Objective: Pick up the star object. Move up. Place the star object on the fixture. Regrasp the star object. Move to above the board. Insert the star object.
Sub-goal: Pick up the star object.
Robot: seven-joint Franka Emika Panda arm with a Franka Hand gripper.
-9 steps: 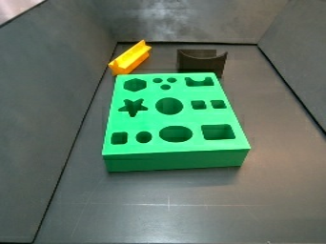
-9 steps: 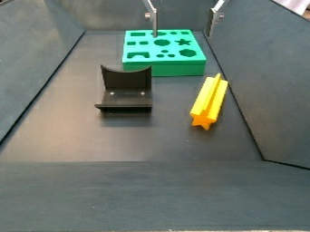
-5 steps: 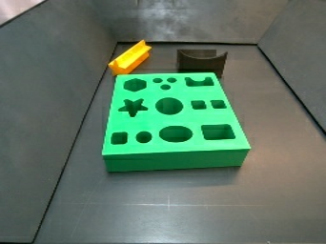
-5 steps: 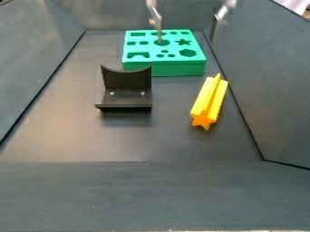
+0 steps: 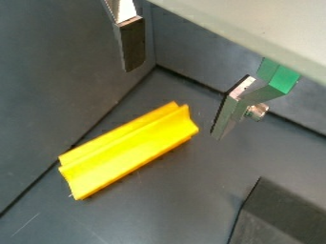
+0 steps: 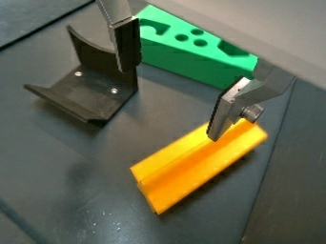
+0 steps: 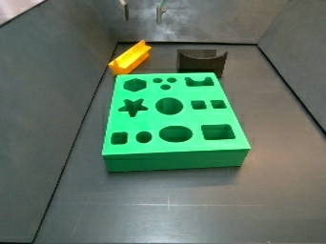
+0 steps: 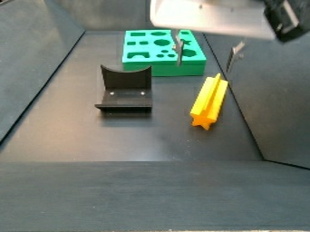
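1. Wrist views first: the gripper (image 5: 178, 81) hangs above the star object (image 5: 128, 152), its two silver fingers (image 5: 130, 43) spread wide with nothing between them. The orange-yellow bar lies flat on the dark floor, untouched, and in the wrist view that also takes in the fixture (image 6: 90, 81) and the board (image 6: 192, 52), one finger shows over the far end of the star object (image 6: 204, 162) and the other over the fixture, with clear air below the pads.

2. Side view from the board's near end: the fingertips of the gripper (image 7: 144, 13) now poke in at the top edge, where half a second ago nothing of the arm showed. The star object (image 7: 129, 56) rests at the far left, just beyond the board (image 7: 173, 119), with the fixture (image 7: 201, 59) to the right of the bar.

3. Side view from the opposite end: the wrist body has dropped well into frame and the gripper (image 8: 208, 47) has come down toward the far end of the star object (image 8: 208, 100), which lies right of the fixture (image 8: 123, 89) and nearer than the board (image 8: 164, 50). Neither bar, fixture nor board has shifted.

4. Judgement: this is the descent for the first pick. Nothing is grasped yet; the fingers must go lower, bracket the bar's sides and close
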